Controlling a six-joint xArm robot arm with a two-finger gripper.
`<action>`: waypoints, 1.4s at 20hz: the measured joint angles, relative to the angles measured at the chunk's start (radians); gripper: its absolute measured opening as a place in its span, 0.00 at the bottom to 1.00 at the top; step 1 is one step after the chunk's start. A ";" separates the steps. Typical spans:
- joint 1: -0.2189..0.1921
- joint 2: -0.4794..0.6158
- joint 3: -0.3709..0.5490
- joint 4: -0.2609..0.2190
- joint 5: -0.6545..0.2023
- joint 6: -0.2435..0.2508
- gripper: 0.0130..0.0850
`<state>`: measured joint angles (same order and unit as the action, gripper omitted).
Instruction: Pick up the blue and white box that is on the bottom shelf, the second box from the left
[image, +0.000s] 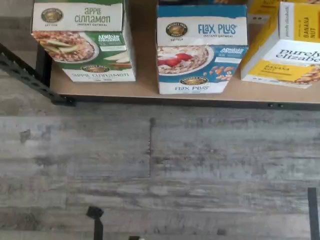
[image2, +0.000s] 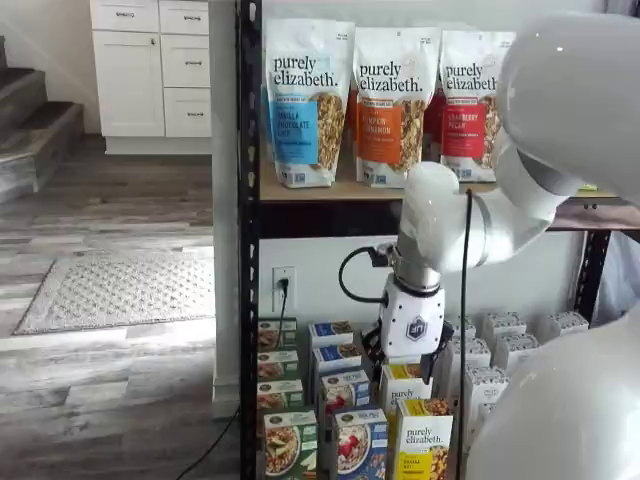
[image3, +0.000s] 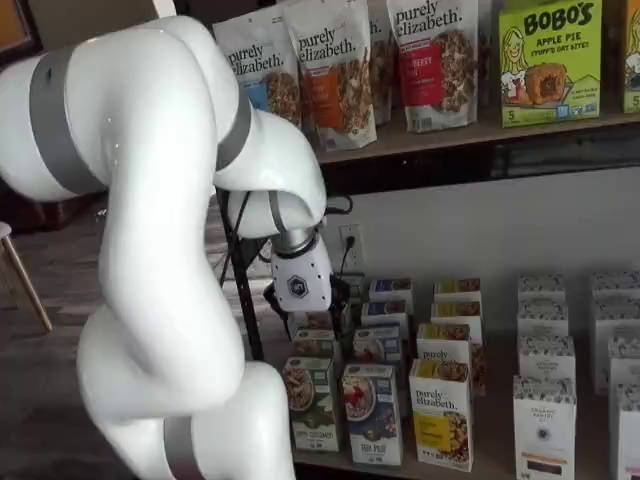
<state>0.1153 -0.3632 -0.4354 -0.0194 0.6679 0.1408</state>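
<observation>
Fingers (image2: 408, 362): hanging under the white gripper body in both shelf views, above the rows of cartons on the bottom shelf (image: 145, 90); I see only dark stubs there and no clear gap, but I read them as standing fully apart, with nothing held

Blue box (image: 201, 49): front carton of its row at the shelf's front edge, upright, white band on top reading "Flax Plus", blue lower part with a bowl of flakes and red berries; seen also in a shelf view (image3: 372, 412), low and in front of the gripper, well apart from it

Neighbours: green box (image: 84, 40) to one side with a clear gap between; yellow box (image: 287, 42) to the other side, turned at an angle, its near corner close to the blue box

Handling, as I judge it: a light paperboard carton of oatmeal packets, stiff at the edges, soft on the broad faces, printed skin fairly slick; it may tip backward if pushed high up. I would close on the two narrow side walls around mid-height, where the folded edges resist crushing, minding the tight gap on the yellow side

Floor (image: 160, 170): grey planks below the shelf edge
</observation>
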 joint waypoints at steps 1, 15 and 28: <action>0.000 0.011 0.002 -0.004 -0.019 0.004 1.00; -0.011 0.212 -0.038 0.071 -0.220 -0.075 1.00; -0.042 0.389 -0.124 0.133 -0.297 -0.167 1.00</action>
<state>0.0731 0.0257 -0.5592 0.1137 0.3712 -0.0264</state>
